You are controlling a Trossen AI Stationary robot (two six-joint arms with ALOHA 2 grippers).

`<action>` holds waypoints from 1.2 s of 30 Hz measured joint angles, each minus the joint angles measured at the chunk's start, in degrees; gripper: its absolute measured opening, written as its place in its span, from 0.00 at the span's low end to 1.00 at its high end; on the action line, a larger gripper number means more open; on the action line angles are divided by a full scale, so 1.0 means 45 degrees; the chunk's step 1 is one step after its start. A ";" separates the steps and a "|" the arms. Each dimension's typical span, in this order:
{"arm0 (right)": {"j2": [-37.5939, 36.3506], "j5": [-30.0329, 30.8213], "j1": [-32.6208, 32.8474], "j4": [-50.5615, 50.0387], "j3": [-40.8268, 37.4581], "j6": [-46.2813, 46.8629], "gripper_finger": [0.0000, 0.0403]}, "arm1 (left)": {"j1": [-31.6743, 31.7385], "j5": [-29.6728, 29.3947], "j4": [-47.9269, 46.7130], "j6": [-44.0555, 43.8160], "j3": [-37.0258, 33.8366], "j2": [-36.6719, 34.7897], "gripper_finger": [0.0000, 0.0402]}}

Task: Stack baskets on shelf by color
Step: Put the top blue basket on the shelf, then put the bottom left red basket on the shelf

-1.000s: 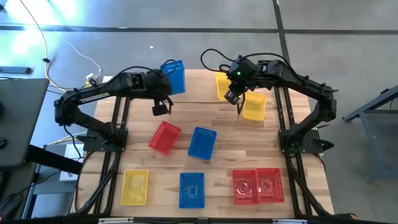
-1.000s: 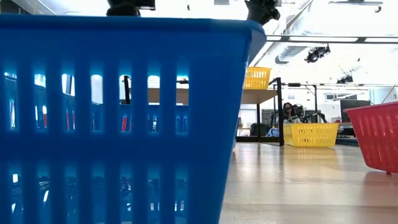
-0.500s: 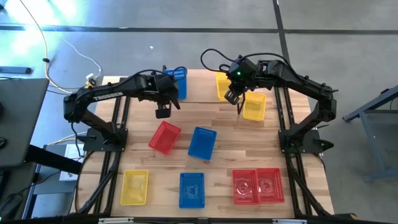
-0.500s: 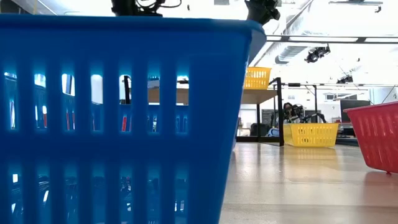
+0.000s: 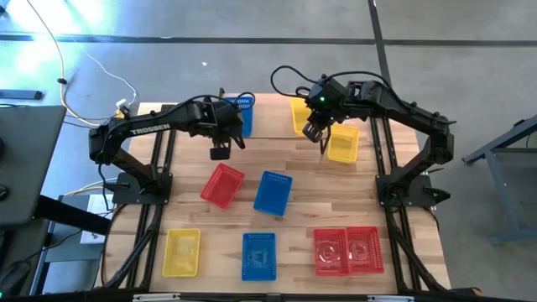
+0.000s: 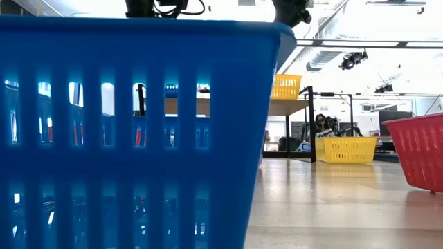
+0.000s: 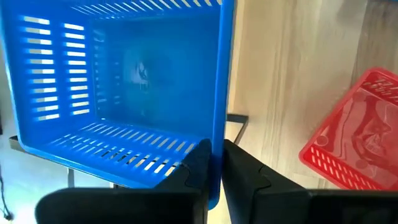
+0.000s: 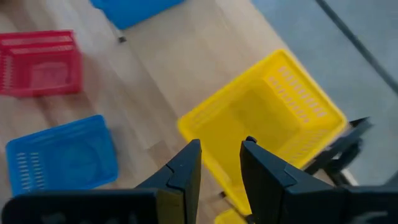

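While the blue basket (image 7: 124, 93) sits on the shelf's (image 5: 268, 113) left end, my left gripper (image 7: 214, 158) straddles its near wall, fingers narrow. My right gripper (image 8: 221, 162), fingers apart, hovers over a yellow basket (image 8: 267, 130). Wooden tabletop (image 5: 310, 180) below.

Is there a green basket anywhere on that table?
No. The high view shows only blue, red and yellow baskets on the wooden table, none green.
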 joint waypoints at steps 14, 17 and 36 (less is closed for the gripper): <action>0.0001 -0.1017 0.2602 -0.0264 -0.0004 0.1813 0.24 | -0.0005 -0.0083 -0.0066 -0.0415 0.0320 -0.0012 0.25; -0.0001 -0.1107 0.3397 -0.0545 -0.0003 0.2541 0.24 | -0.0005 0.0129 -0.0147 -0.0861 0.0734 -0.0015 0.28; 0.0000 -0.1674 0.8862 -0.0396 -0.1695 0.6575 0.24 | -0.1662 0.2004 -0.1273 -0.3699 0.1428 -0.1045 0.29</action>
